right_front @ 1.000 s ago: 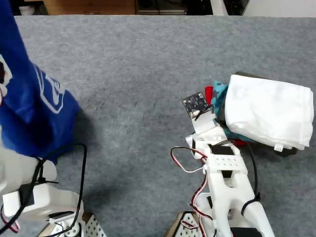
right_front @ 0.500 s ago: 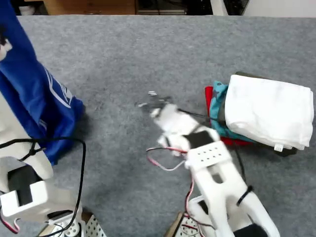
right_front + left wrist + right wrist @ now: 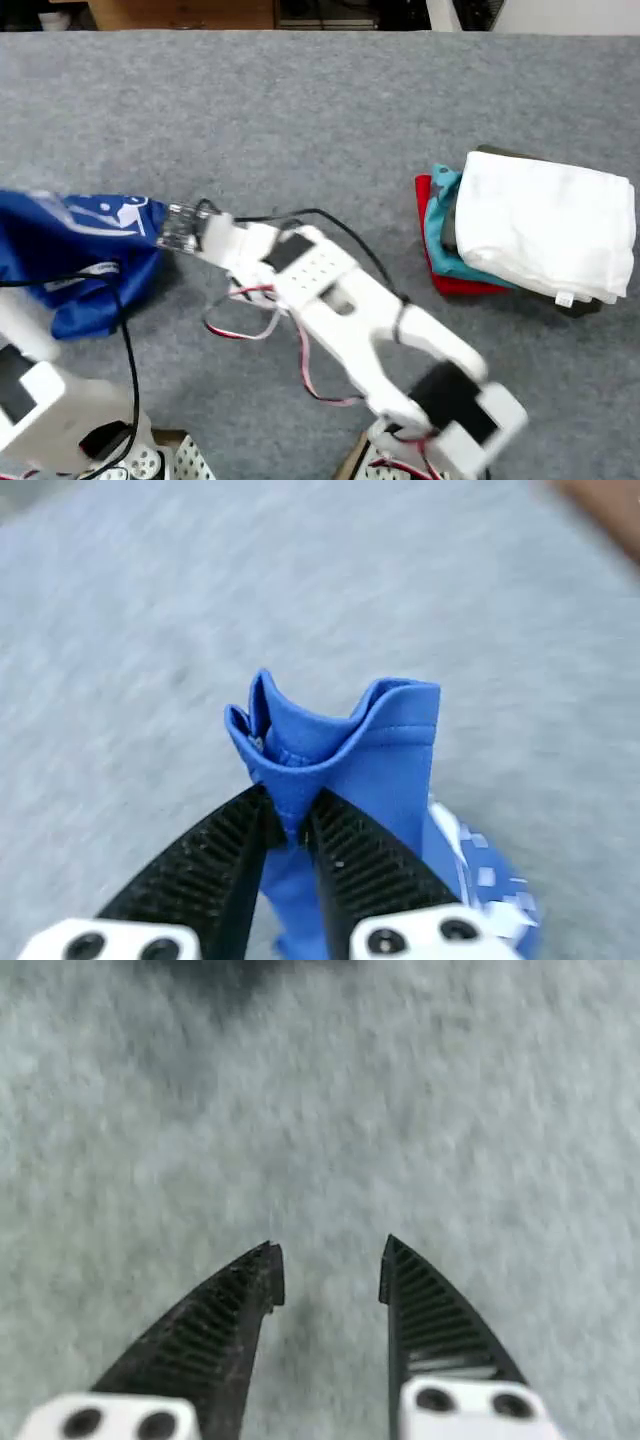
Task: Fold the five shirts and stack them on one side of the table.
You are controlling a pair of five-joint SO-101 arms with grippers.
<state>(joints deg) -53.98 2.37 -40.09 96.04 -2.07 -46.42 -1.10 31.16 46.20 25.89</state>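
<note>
A blue shirt (image 3: 75, 250) with white print lies bunched at the table's left edge. My left gripper (image 3: 290, 815) is shut on a fold of the blue shirt (image 3: 340, 750), holding it above the grey cloth. My right gripper (image 3: 330, 1260) is open with nothing between its fingers, hovering over bare grey surface. In the high view the right arm stretches across the table, its gripper (image 3: 178, 226) right beside the blue shirt. A stack of folded shirts (image 3: 530, 230), white on top over teal, dark and red, sits at the right side.
The grey table covering (image 3: 320, 110) spreads wide between the blue shirt and the stack. Red and white cables (image 3: 265, 320) dangle under the right arm. The left arm's white base (image 3: 50, 400) stands at the lower left corner.
The right arm swung from beside the folded stack leftward across the table to the blue shirt. The blue shirt, held high before, has come down onto the table's left side.
</note>
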